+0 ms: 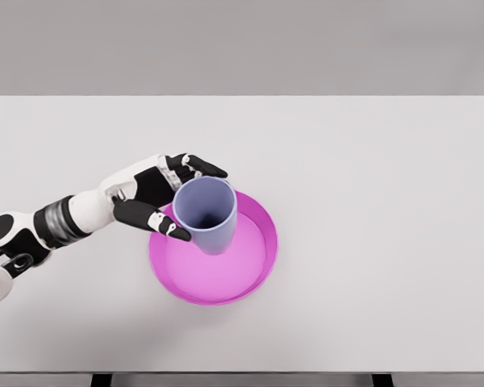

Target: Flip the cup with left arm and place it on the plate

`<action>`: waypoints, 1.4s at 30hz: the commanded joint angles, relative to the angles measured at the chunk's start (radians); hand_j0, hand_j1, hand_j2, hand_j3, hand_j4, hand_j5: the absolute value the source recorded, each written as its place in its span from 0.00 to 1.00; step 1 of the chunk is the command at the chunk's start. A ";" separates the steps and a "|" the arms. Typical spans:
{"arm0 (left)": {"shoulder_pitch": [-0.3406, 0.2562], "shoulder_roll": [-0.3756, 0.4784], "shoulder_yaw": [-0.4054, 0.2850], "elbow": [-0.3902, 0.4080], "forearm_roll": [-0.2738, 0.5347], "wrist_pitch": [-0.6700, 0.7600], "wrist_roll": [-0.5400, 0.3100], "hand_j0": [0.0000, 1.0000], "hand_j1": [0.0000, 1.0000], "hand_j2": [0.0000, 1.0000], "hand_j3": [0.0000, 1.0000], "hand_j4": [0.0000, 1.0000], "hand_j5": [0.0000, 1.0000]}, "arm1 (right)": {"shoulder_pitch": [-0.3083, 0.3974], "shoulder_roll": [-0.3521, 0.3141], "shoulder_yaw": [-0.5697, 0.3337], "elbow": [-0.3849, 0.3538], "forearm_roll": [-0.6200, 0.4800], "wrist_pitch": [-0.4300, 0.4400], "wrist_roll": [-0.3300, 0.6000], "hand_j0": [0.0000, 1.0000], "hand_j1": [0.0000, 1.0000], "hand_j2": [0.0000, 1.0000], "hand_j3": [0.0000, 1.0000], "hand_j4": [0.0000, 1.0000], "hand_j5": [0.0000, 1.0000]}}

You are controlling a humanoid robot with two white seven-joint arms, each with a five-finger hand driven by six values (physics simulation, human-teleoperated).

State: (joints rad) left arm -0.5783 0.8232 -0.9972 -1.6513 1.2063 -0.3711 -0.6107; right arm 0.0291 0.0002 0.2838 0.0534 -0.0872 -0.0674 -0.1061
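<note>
Entering from the lower left corner, where its upper part is cut off by the picture's edge, the single white arm in view reaches across the table (371,177). Its left robot hand (157,201) wraps black fingers (198,168) around one upright blue-grey cup (206,214), mouth facing up. The cup's base sits inside one pink plate (254,278), near its middle; whether it rests on the plate's floor is hard to tell. The palm shows to the left of the cup.

Bright, even, diffuse light; soft faint shadows; sharp render.
</note>
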 commanded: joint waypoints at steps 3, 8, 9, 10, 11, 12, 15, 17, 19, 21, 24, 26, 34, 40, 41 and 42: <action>0.003 -0.015 -0.003 0.028 -0.001 0.008 0.000 0.67 0.67 0.67 0.67 0.67 0.67 | 0.000 0.000 0.000 0.000 0.000 0.000 0.000 1.00 1.00 1.00 1.00 1.00 1.00; 0.009 -0.045 -0.006 0.050 -0.002 0.008 0.000 0.67 0.67 0.67 0.67 0.67 0.67 | 0.000 0.000 0.000 0.000 0.000 0.000 0.000 1.00 1.00 1.00 1.00 1.00 1.00; 0.009 -0.047 -0.006 0.048 -0.002 0.008 0.000 0.67 0.67 0.67 0.67 0.67 0.67 | 0.000 0.000 0.000 0.000 0.000 0.000 0.000 1.00 1.00 1.00 1.00 1.00 1.00; 0.009 -0.049 -0.006 0.048 -0.002 0.006 0.000 0.67 0.67 0.67 0.67 0.67 0.67 | 0.000 0.000 0.000 0.000 0.000 0.000 0.000 1.00 1.00 1.00 1.00 1.00 1.00; 0.009 -0.053 -0.006 0.047 -0.002 0.006 0.000 0.67 0.67 0.67 0.67 0.67 0.67 | 0.000 0.000 0.000 0.000 0.000 0.000 0.000 1.00 1.00 1.00 1.00 1.00 1.00; 0.009 -0.062 -0.006 0.048 -0.002 0.008 0.000 0.67 0.67 0.67 0.67 0.67 0.67 | 0.000 0.000 0.000 0.000 0.000 0.000 0.000 1.00 1.00 1.00 1.00 1.00 1.00; 0.002 -0.062 -0.003 0.070 -0.001 0.008 0.000 0.67 0.67 0.67 0.67 0.67 0.67 | 0.000 0.000 0.000 0.000 0.000 0.000 0.000 1.00 1.00 1.00 1.00 1.00 1.00; -0.002 -0.064 -0.001 0.096 -0.001 0.020 0.000 0.67 0.67 0.67 0.67 0.67 0.67 | 0.000 0.000 0.000 0.000 0.000 0.000 0.000 1.00 1.00 1.00 1.00 1.00 1.00; -0.014 -0.070 -0.001 0.117 -0.001 0.021 0.000 0.67 0.67 0.67 0.67 0.67 0.67 | 0.000 0.000 0.000 0.000 0.000 0.000 0.000 1.00 1.00 1.00 1.00 1.00 1.00; -0.014 -0.087 -0.005 0.140 -0.002 0.024 0.000 0.67 0.67 0.67 0.67 0.67 0.67 | 0.000 0.000 0.000 0.000 0.000 0.000 0.000 1.00 1.00 1.00 1.00 1.00 1.00; -0.009 -0.101 -0.006 0.166 -0.024 0.029 0.000 0.68 0.68 0.68 0.68 0.68 0.68 | 0.000 0.000 0.000 0.000 0.000 0.000 0.000 1.00 1.00 1.00 1.00 1.00 1.00; -0.008 -0.102 -0.008 0.176 -0.030 0.029 0.000 0.68 0.68 0.68 0.68 0.68 0.68 | 0.000 0.000 0.000 0.000 0.000 0.000 0.000 1.00 1.00 1.00 1.00 1.00 1.00; -0.003 -0.113 -0.021 0.209 -0.031 0.046 0.000 0.69 0.69 0.69 0.69 0.69 0.69 | 0.000 0.000 0.000 0.000 0.000 0.000 0.000 1.00 1.00 1.00 1.00 1.00 1.00; -0.002 -0.115 -0.021 0.209 -0.031 0.046 0.000 0.71 0.71 0.71 0.71 0.71 0.71 | 0.000 0.000 0.000 0.000 0.000 0.000 0.000 1.00 1.00 1.00 1.00 1.00 1.00; -0.002 -0.115 -0.021 0.209 -0.031 0.046 0.000 0.72 0.72 0.72 0.72 0.72 0.72 | 0.000 0.000 0.000 0.000 0.000 0.000 0.000 1.00 1.00 1.00 1.00 1.00 1.00; 0.000 -0.115 -0.021 0.209 -0.033 0.046 0.000 0.76 0.76 0.76 0.76 0.76 0.76 | 0.000 0.000 0.000 0.000 0.000 0.000 0.000 1.00 1.00 1.00 1.00 1.00 1.00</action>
State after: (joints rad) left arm -0.5783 0.7090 -1.0197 -1.4420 1.1685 -0.3250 -0.6106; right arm 0.0291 0.0002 0.2838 0.0535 -0.0872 -0.0674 -0.1059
